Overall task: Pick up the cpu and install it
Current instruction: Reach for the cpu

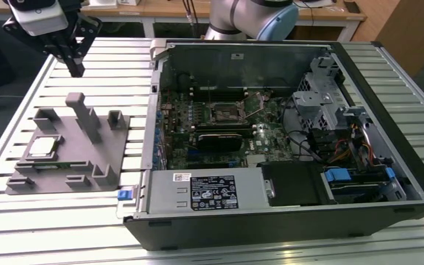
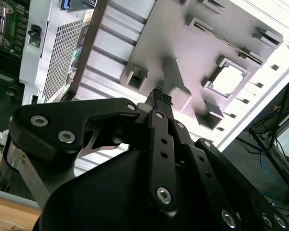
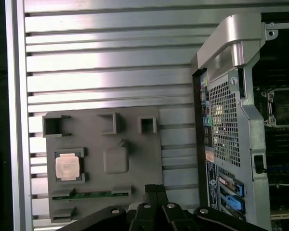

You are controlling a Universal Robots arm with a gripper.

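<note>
A slatted metal table (image 1: 64,221) is seen bearing two things. A grey plastic fixture (image 1: 68,150) is laid flat towards the exterior view's left, and an open computer case (image 1: 286,232) is set just beside it, on the exterior view's right.

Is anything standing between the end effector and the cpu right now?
Nothing covers the cpu; its pale top lies open in the grey fixture. But the fixture's tall post rises roughly between it and the end effector, so a low sideways path could hit it.
</note>
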